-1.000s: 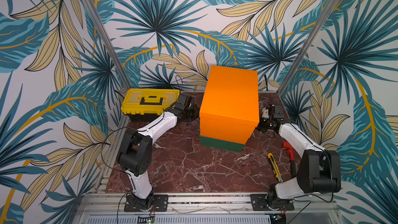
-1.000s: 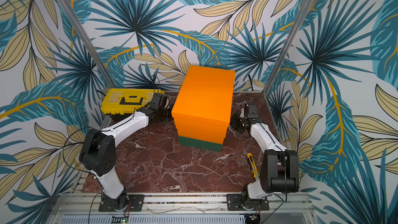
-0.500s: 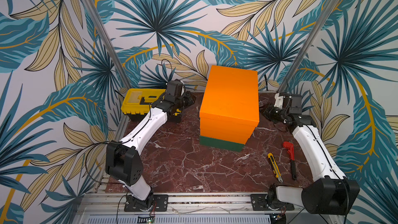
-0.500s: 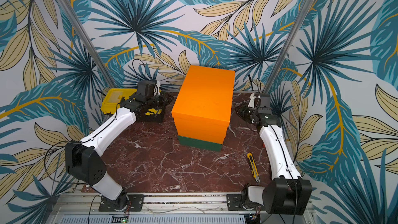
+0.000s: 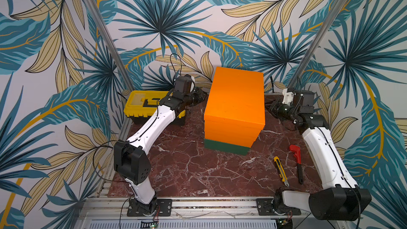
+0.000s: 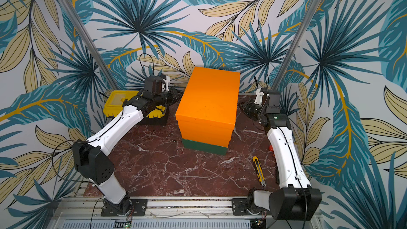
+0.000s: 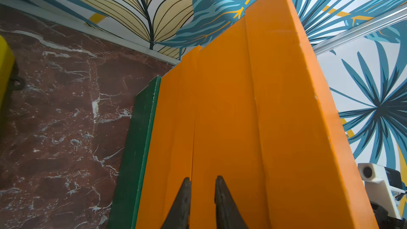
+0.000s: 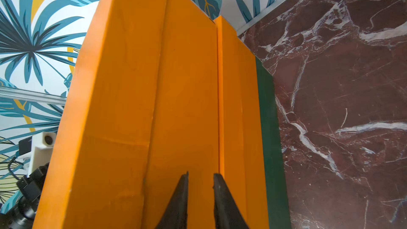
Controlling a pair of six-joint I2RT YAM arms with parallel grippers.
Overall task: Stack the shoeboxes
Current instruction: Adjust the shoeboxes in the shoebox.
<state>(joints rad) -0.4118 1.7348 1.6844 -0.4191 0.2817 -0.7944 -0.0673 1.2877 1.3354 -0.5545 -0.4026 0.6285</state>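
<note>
Jaws: left gripper [image 7: 201, 179] and right gripper [image 8: 200, 174], each narrowly apart and empty, tips just beside the stack's flanks.
Ten o'clock: yellow-and-black plastic toolbox [image 5: 143, 104].
Centre, toward twelve o'clock: two bright orange lidded cardboard shoeboxes [image 5: 236, 98] atop one dark green cardboard shoebox [image 5: 225, 149], edges slightly offset.
Four o'clock: yellow utility knife [image 5: 280, 170].
Risk: a fingertip catching a lid edge could shear the stack.

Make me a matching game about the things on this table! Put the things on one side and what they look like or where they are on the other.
Things:
1 green shoebox
2 toolbox
3 utility knife
4 wrench

Clues:
A red head, black handle
B under the orange shoeboxes
C slim and yellow, lying next to the wrench
D yellow lid with a carrying handle

Pairs: 1-B, 2-D, 3-C, 4-A
</note>
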